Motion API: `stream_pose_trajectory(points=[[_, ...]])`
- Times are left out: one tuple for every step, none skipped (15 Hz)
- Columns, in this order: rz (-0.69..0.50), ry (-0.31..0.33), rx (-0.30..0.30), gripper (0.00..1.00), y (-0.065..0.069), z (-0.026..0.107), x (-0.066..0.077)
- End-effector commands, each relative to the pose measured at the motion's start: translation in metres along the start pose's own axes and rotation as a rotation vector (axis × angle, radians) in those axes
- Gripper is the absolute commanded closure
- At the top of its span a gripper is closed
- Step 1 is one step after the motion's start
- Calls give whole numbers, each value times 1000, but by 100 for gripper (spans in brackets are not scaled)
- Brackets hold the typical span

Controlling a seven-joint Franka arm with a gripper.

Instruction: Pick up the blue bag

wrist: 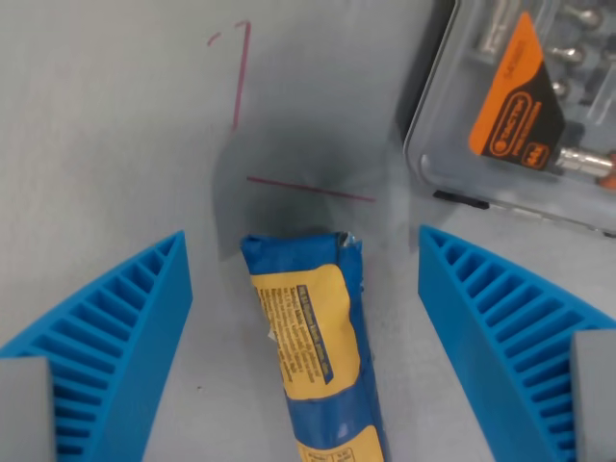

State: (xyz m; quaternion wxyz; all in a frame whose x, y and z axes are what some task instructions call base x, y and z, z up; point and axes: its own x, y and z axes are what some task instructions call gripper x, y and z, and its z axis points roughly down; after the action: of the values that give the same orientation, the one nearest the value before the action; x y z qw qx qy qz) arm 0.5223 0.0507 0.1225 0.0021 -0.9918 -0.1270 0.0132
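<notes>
The blue bag (pixel 316 346) lies flat on the grey desk (pixel 106 144), running from mid-frame down to the wrist view's bottom edge. The end effector (pixel 303 332) is spread wide, gripping nothing; its ribbed blue fingers (pixel 120 337) stand either side of the bag, each with bare desk between. Beyond the bag's top end are red marker lines (pixel 310 189). Up and to the wrist view's right of the bag sits a clear tool case (pixel 520 106), close to the finger on that side.
</notes>
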Motion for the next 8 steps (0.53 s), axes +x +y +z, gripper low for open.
stream_pose_trajectory(points=[[-17, 35, 1, 100, -2, -13, -8], [-17, 35, 1, 100, -2, -15, -8], [-17, 35, 1, 100, -2, -17, -8], [-17, 35, 1, 100, -2, -18, -8], [-17, 35, 1, 100, -2, -20, -8], [-17, 35, 1, 100, -2, -22, -8], [-17, 35, 1, 100, -2, -23, -8], [-17, 35, 1, 100, -2, -25, -8]])
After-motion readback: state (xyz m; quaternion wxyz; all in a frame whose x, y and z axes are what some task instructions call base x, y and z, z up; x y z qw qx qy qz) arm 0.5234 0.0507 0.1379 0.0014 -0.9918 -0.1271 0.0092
